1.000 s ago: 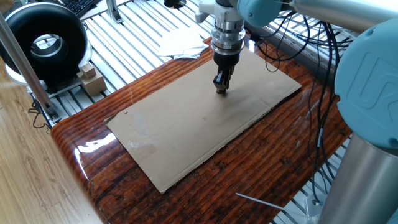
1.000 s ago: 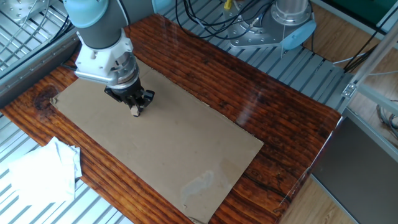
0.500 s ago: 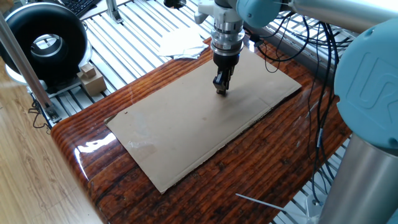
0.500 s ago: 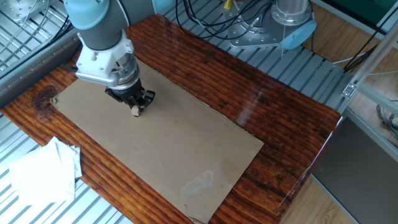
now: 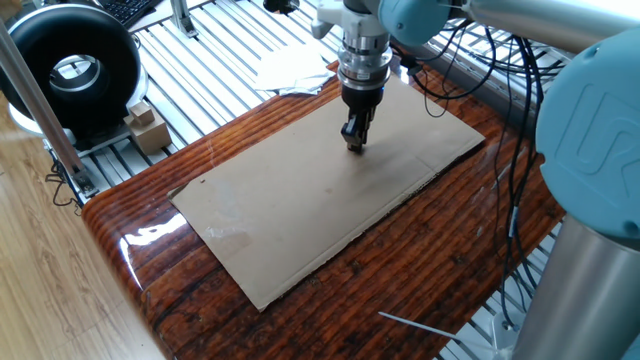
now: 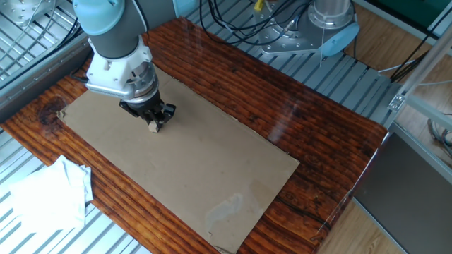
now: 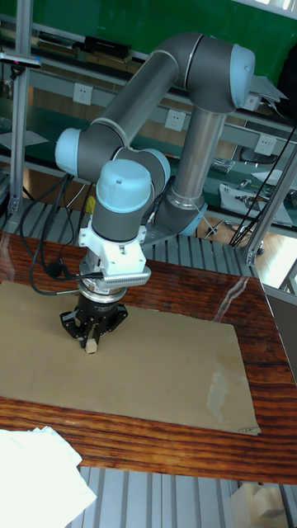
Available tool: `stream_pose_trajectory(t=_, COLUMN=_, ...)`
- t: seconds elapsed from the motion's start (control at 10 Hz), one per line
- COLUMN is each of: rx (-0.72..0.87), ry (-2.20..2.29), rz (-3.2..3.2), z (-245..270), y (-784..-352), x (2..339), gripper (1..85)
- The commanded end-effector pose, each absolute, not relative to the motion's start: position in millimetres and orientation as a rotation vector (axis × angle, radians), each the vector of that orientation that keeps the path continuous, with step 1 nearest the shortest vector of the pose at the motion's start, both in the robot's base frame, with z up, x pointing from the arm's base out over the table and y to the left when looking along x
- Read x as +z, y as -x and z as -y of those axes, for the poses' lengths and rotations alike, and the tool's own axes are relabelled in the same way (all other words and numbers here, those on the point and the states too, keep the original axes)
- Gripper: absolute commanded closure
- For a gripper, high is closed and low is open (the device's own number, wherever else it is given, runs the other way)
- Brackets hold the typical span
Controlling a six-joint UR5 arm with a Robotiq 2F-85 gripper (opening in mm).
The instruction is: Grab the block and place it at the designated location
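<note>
My gripper [image 5: 355,143] [image 6: 153,124] [image 7: 90,342] points straight down over the far part of a flat tan cardboard sheet [image 5: 300,215] [image 6: 205,169] [image 7: 165,363]. It is shut on the block [image 6: 153,127] [image 7: 90,347], a tiny light-tan cube that shows at the fingertips. The block sits just at or barely above the cardboard surface; I cannot tell whether it touches. The designated location is not visible in any view; it may be hidden under the gripper.
White crumpled paper [image 5: 292,70] [image 6: 46,194] lies beside the sheet. A black round device [image 5: 75,65] and small cardboard boxes [image 5: 146,125] stand beyond the glossy wooden table [image 5: 190,300]. Cables [image 5: 505,90] hang by the arm's base. A thin white stick [image 5: 420,326] lies near the front edge.
</note>
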State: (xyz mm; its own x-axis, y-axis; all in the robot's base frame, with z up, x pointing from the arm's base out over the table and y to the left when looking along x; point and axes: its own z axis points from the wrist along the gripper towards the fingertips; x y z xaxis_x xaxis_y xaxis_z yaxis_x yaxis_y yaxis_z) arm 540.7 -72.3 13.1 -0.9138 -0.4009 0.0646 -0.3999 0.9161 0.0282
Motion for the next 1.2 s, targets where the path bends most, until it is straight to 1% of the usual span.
stream_pose_trajectory(t=0.0, rx=-0.039, ry=-0.62, rz=3.017, z=70.0, y=-542.9, x=13.6, gripper=84.3)
stream_pose_trajectory(t=0.2, rx=-0.03, ry=-0.622, rz=3.015, z=71.4, y=-543.3, x=13.2, gripper=84.3)
stream_pose_trajectory(t=0.5, rx=-0.028, ry=-0.636, rz=3.011, z=71.8, y=-542.7, x=13.2, gripper=79.3)
stream_pose_trajectory(t=0.7, rx=-0.026, ry=-0.635, rz=3.009, z=72.3, y=-542.1, x=13.3, gripper=78.7)
stream_pose_trajectory(t=1.0, rx=-0.033, ry=-0.641, rz=3.002, z=71.3, y=-540.4, x=13.4, gripper=74.7)
stream_pose_trajectory(t=1.1, rx=-0.034, ry=-0.641, rz=3.001, z=71.1, y=-539.9, x=13.3, gripper=74.7)
